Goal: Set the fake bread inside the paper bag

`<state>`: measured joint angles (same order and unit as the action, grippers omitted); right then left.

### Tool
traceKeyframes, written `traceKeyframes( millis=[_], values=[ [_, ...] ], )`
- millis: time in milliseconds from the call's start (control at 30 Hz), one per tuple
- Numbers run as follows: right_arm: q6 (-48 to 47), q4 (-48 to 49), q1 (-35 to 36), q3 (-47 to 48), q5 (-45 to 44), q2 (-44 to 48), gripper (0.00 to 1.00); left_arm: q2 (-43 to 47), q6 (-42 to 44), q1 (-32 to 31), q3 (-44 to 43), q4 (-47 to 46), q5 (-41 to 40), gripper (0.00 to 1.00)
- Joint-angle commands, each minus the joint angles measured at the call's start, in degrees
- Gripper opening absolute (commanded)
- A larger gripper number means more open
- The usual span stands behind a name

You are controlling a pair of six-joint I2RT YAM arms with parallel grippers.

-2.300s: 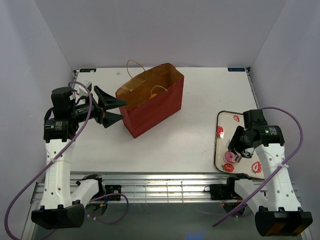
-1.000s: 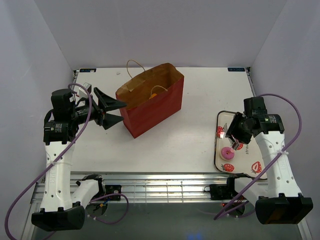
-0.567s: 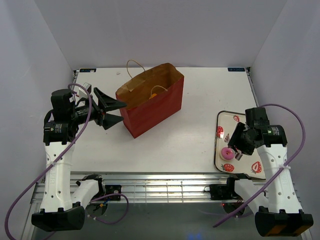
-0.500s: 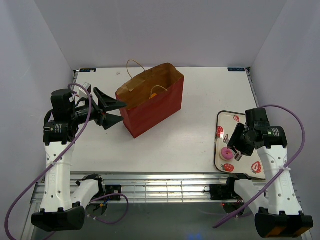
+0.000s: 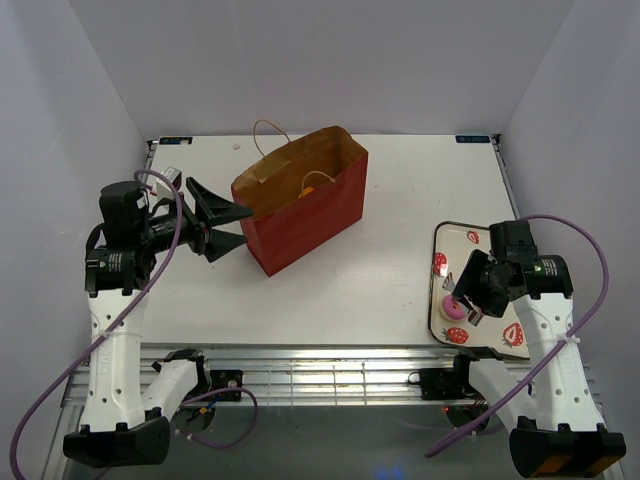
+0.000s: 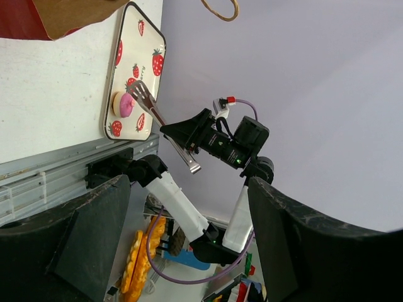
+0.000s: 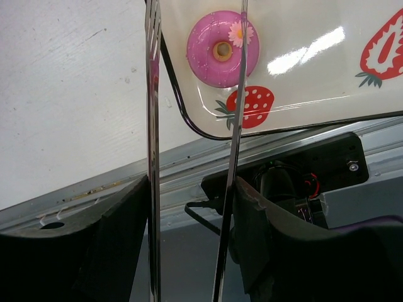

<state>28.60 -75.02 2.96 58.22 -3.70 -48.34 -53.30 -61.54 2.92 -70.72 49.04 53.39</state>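
Note:
The pink-iced doughnut [image 7: 222,49] lies on the strawberry tray [image 7: 302,69], near its front left corner [image 5: 457,311]. My right gripper [image 7: 192,189] holds silver tongs [image 7: 151,126]. Their two blades stand apart, one over the table left of the tray, the other crossing the doughnut's right edge. The red-brown paper bag [image 5: 300,205] stands upright and open, with something orange [image 5: 310,188] inside. My left gripper [image 5: 245,220] is open at the bag's left corner, nothing between its fingers [image 6: 189,207].
The tray [image 5: 490,262] sits at the table's right front. A metal rail [image 5: 330,370] runs along the near edge. The bag's cord handles [image 5: 268,128] loop above its mouth. White walls close the table on three sides.
My right gripper has come back down over the doughnut from farther up the tray, and the tongs' blades have spread wider. The left arm has barely shifted.

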Motion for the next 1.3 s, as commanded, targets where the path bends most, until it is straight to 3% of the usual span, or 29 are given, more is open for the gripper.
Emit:
traceKeyframes(
  millis=[0,1267],
  values=[
    [0.58,0.05,-0.15,-0.82,-0.87,-0.18,0.60,1.53,0.10,0.33,0.14,0.18,0.76,0.85],
    [-0.39,0.05,-0.15,-4.86,-1.31,0.00,0.61,1.44,-0.07,0.33,-0.21,0.36,0.58,0.85]
  ],
)
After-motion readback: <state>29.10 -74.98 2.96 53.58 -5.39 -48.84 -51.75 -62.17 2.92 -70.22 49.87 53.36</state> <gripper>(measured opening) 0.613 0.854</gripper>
